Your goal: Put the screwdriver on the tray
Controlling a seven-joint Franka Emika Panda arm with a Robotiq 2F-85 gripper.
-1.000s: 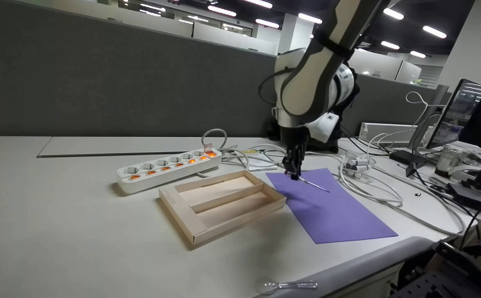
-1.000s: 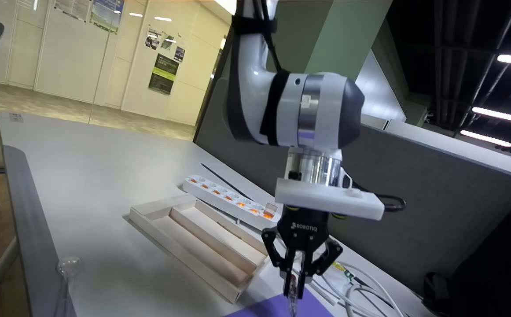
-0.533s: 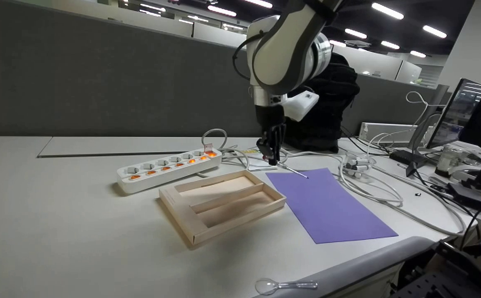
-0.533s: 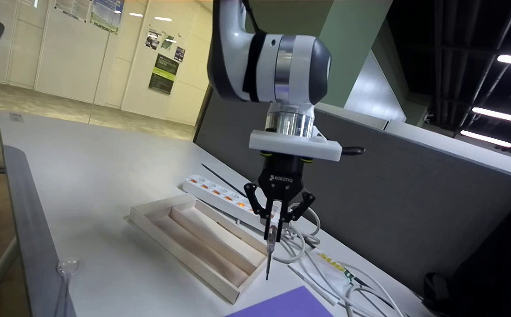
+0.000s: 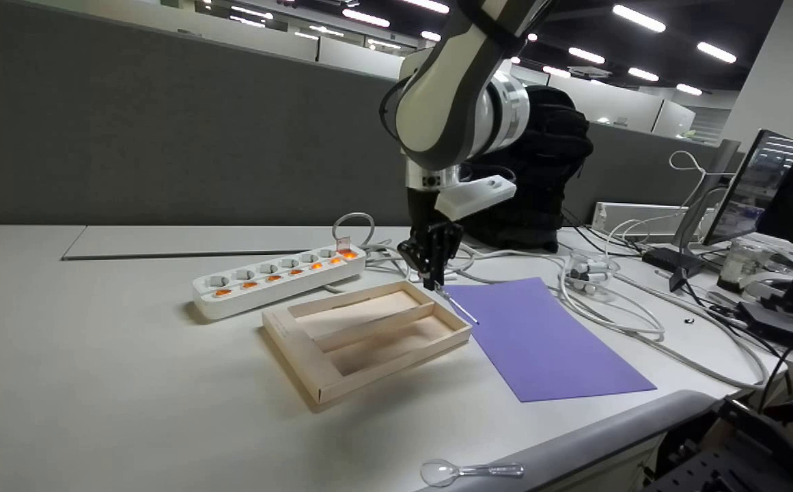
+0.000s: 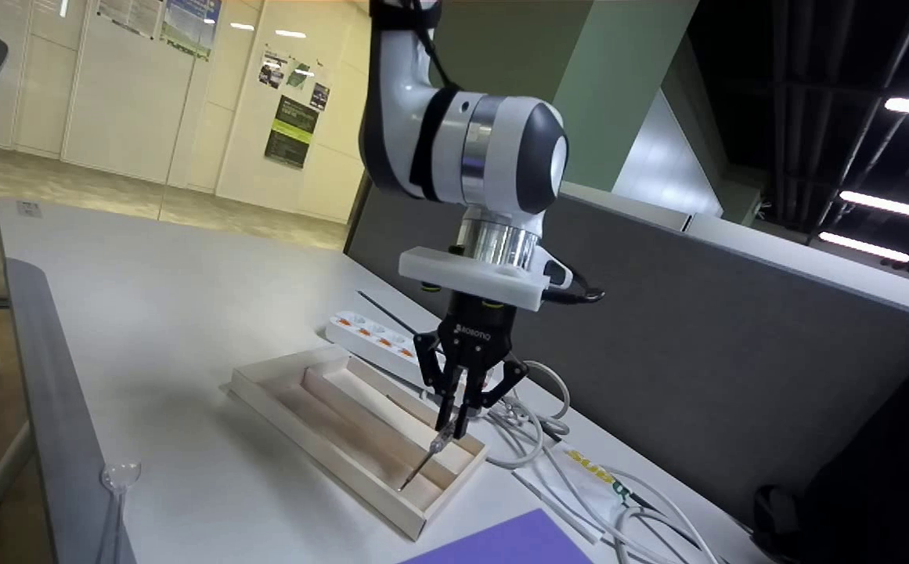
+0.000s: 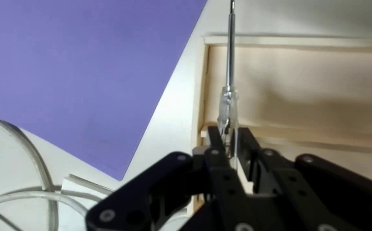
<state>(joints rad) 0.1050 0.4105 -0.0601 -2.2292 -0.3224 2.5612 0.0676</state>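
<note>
Screwdriver (image 7: 228,98), pinched in gripper (image 6: 451,429) lettered ROBOTIQ, aloft at one end of pale tray (image 5: 305,352)

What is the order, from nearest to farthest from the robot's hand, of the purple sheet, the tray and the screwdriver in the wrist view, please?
1. Screwdriver: held in the hand, pointing to the picture's top.
2. Tray: seen directly behind the hand, extending right.
3. Purple sheet: on the picture's left, beyond a strip of white table.
</note>
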